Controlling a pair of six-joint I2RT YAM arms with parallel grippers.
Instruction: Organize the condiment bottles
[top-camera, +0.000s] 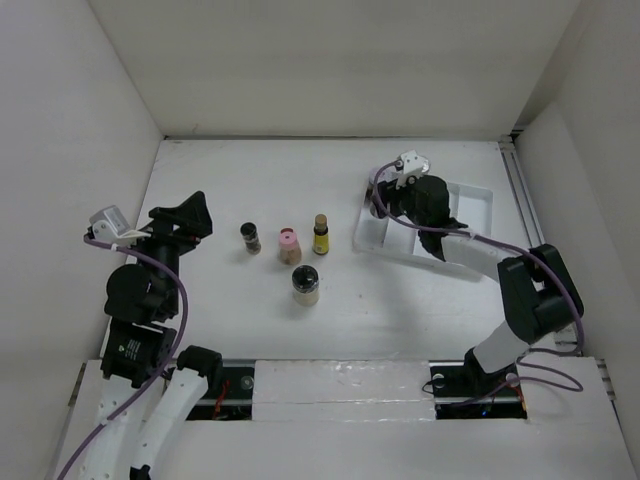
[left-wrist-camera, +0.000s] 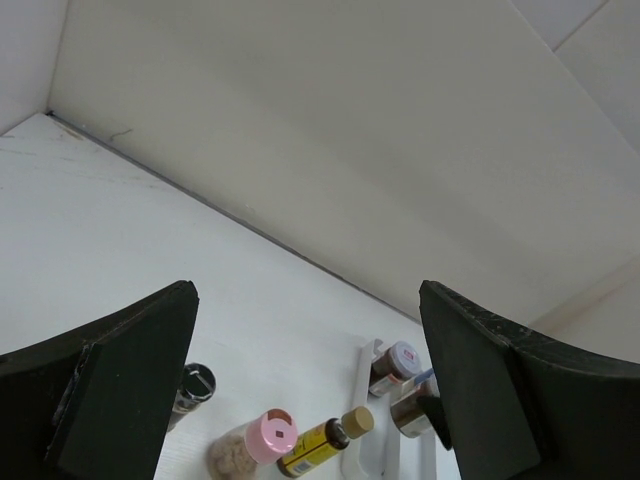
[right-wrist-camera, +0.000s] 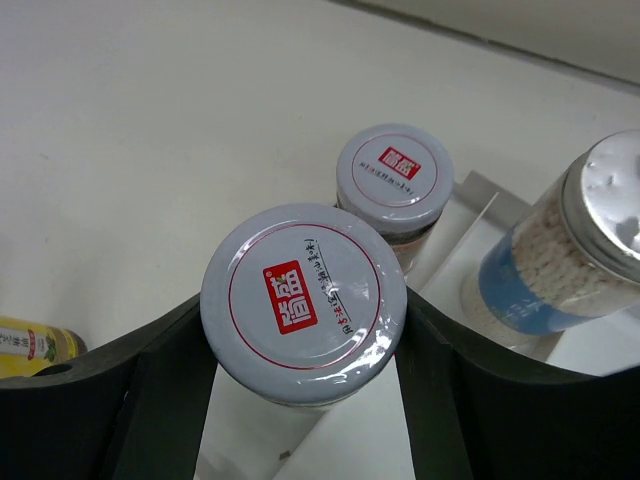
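robot lab booth: plain white walls (top-camera: 330, 60) around a white table (top-camera: 220, 180)

Right fingers (right-wrist-camera: 110, 410): black, matt, faintly grainy, plastic by the look.
Silver-lidded jar (right-wrist-camera: 303, 300) between them: smooth satin-grey lid with a red printed mark, under clear glossy film that wrinkles at the rim.
Second silver-lidded jar (right-wrist-camera: 393, 180) just beyond the fingers: lid finish alike.
Blue-labelled jar (right-wrist-camera: 545, 270) off the right-hand finger: clear glossy wall, dimpled shiny lid.
Counter (right-wrist-camera: 150, 130): white, matt, smooth.
Left fingers (left-wrist-camera: 125, 380): matt black, edges rough and speckled.
Pink-capped jar (left-wrist-camera: 272, 432) ahead between them: smooth plastic cap, soft sheen.
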